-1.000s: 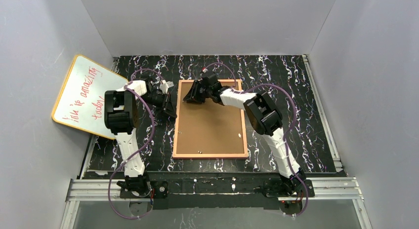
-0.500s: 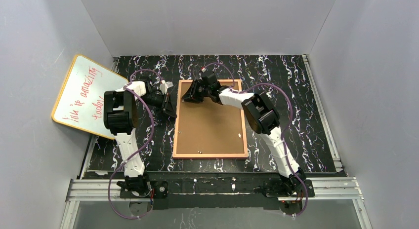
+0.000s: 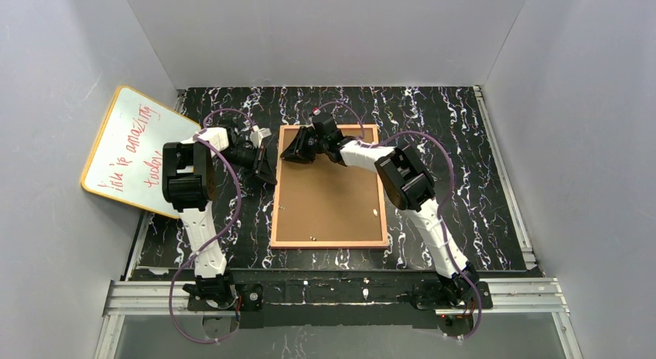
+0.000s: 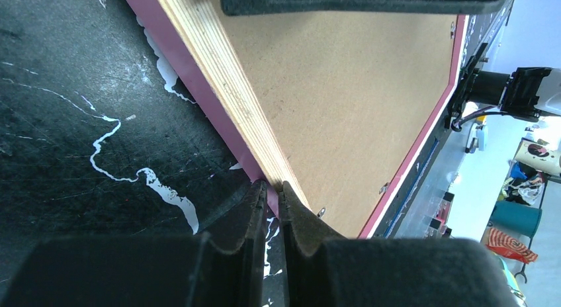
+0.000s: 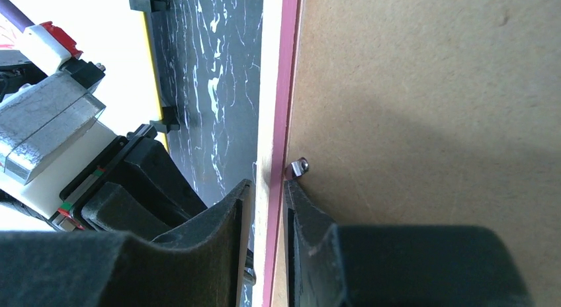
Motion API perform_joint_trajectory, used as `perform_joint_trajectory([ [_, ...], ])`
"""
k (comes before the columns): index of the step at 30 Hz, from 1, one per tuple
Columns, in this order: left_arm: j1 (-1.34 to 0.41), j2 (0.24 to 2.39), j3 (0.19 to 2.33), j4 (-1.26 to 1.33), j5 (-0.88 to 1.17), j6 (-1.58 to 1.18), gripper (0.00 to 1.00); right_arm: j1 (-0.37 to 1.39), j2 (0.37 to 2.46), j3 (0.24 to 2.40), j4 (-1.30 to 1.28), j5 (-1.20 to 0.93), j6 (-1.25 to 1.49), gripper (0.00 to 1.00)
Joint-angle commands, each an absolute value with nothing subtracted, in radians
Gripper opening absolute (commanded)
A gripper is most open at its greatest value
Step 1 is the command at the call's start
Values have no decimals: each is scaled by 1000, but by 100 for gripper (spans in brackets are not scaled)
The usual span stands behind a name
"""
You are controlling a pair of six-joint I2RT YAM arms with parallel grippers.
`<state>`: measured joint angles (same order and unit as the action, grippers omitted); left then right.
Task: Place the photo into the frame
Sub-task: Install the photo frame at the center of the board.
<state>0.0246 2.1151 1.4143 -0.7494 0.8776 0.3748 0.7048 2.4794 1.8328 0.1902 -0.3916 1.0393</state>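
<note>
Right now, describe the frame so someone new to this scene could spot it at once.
Find the black marbled table; at its middle the frame lies flat, reverse up, an orange-tan border around a brown backing board. Unlike the yellow-rimmed whiteboard leaning at the left wall, it bears no writing.

Top view fixed high at the near side, looking down over the whole tabletop, left wrist view pressed close behind the left pincer, facing along the frame rail, right wrist view equally close behind the right pincer, all three sharing that rail and the brown backing board
</note>
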Motion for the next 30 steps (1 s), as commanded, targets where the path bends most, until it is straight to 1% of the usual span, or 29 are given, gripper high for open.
perform_joint_trajectory([
  [1,-5,2134,1376,-703,794,433,4,726,2507,1839,195,-342,1063,32],
  [11,-5,2121,1371,-706,793,437,4,727,2487,1815,217,-331,1075,32],
  [13,-4,2114,1379,-724,792,442,4,724,2466,1811,225,-347,1073,33],
  [15,-2,2104,1396,-761,792,462,4,720,2424,1806,227,-373,1052,36],
  [18,36,2089,1428,-831,787,515,7,708,2315,1778,203,-402,995,47],
  [20,53,2079,1444,-883,778,560,9,687,2218,1724,172,-401,947,59],
  [22,58,2062,1437,-918,752,601,10,658,2109,1660,115,-357,899,73],
  [26,58,2014,1356,-913,722,653,11,569,1886,1456,66,-254,853,98],
  [30,31,1969,1261,-893,685,684,11,442,1714,1279,-70,-125,834,99],
])
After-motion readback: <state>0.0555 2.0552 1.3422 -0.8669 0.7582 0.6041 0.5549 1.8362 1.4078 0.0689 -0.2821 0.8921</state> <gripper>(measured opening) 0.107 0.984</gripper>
